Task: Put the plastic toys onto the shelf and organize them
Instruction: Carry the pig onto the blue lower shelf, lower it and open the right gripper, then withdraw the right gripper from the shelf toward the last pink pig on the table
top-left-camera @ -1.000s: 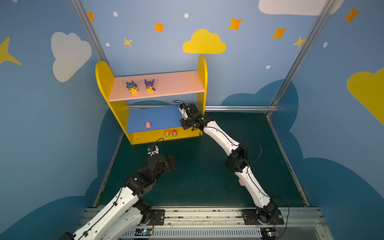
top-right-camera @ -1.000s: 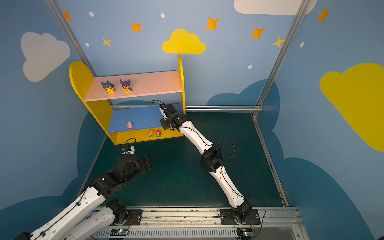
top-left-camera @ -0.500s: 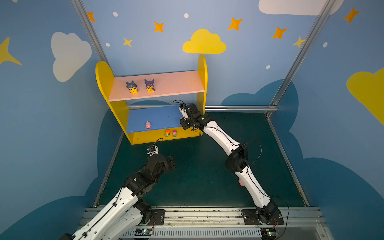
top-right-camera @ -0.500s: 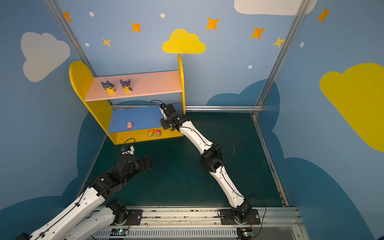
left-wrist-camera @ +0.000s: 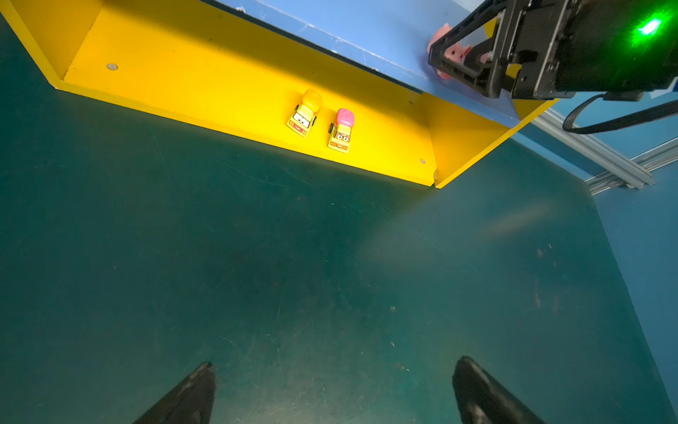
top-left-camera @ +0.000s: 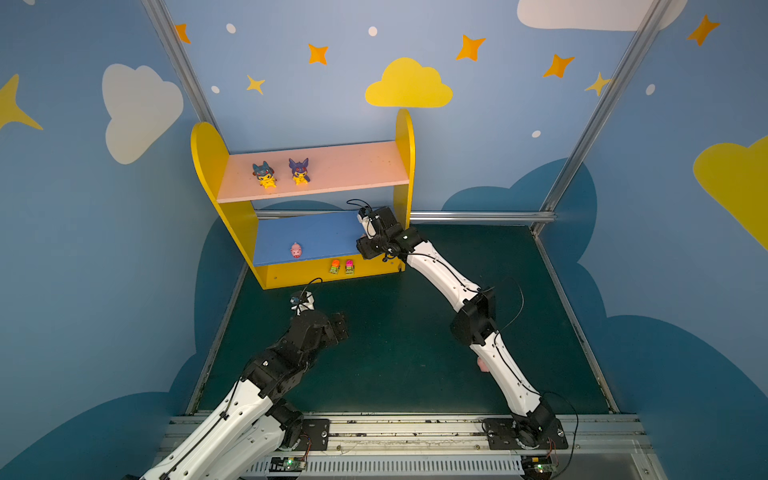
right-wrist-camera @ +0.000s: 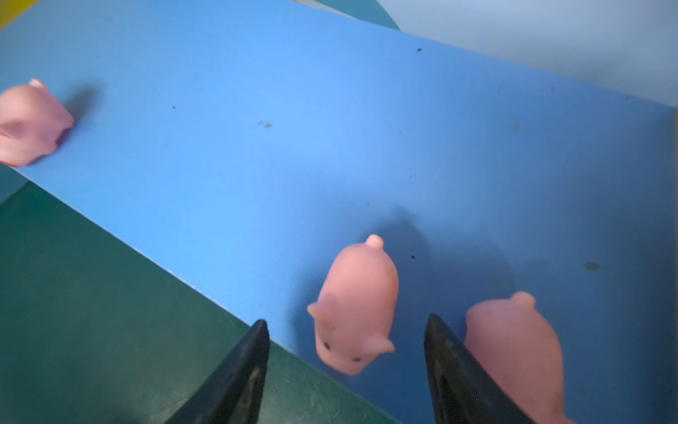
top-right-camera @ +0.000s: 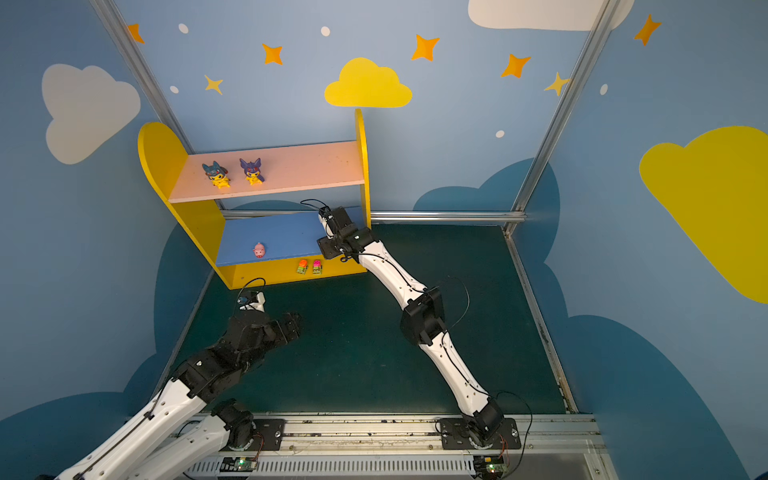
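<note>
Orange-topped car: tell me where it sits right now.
In a top view the orange-topped car sits on the shelf's yellow base, right of centre, just left of the pink-topped car, one level below the blue board.

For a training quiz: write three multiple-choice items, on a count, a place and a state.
1. Pigs on the blue board, right wrist view: A three; B one; C five.
2. The cars stand on: A blue board; B yellow base; C mat.
3. The right tool is: A shut on a car; B shut on a pig; C open.
A: three show there. B: both sit on the base. C: jaws apart, the pig between them untouched.
</note>
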### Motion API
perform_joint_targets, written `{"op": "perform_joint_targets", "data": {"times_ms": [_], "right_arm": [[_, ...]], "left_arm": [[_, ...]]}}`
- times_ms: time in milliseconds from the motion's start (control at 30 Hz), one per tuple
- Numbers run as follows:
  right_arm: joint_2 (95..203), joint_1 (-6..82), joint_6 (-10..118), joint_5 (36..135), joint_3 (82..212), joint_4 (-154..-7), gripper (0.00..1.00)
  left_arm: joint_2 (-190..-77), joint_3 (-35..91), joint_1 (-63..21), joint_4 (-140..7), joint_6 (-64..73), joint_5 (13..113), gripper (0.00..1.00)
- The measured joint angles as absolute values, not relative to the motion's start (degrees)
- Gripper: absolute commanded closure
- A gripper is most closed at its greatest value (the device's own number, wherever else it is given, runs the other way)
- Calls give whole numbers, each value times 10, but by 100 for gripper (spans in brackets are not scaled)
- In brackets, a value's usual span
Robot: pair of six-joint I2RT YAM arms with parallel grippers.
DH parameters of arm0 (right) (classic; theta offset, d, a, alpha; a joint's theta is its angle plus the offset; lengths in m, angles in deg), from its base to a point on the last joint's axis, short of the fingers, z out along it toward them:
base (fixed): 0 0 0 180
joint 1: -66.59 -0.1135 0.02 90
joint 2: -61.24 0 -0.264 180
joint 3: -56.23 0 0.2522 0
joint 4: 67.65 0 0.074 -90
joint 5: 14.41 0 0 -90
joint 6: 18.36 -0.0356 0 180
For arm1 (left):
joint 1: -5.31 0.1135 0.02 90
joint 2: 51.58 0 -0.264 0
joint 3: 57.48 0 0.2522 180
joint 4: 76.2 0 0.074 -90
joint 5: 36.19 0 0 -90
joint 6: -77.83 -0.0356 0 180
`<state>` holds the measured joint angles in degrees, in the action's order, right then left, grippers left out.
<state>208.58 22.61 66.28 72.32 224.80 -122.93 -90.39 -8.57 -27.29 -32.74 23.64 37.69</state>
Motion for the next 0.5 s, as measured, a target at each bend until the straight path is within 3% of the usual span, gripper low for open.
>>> {"op": "perform_joint_targets", "data": {"times_ms": [300, 500], "right_arm": [[1965, 209, 661, 719, 2151, -1236, 34], [1832, 188, 650, 709, 1965, -1224, 34]], "left_arm": [[-840, -86, -273, -301, 252, 374, 0], [-816, -104, -274, -285, 267, 377, 0]]}}
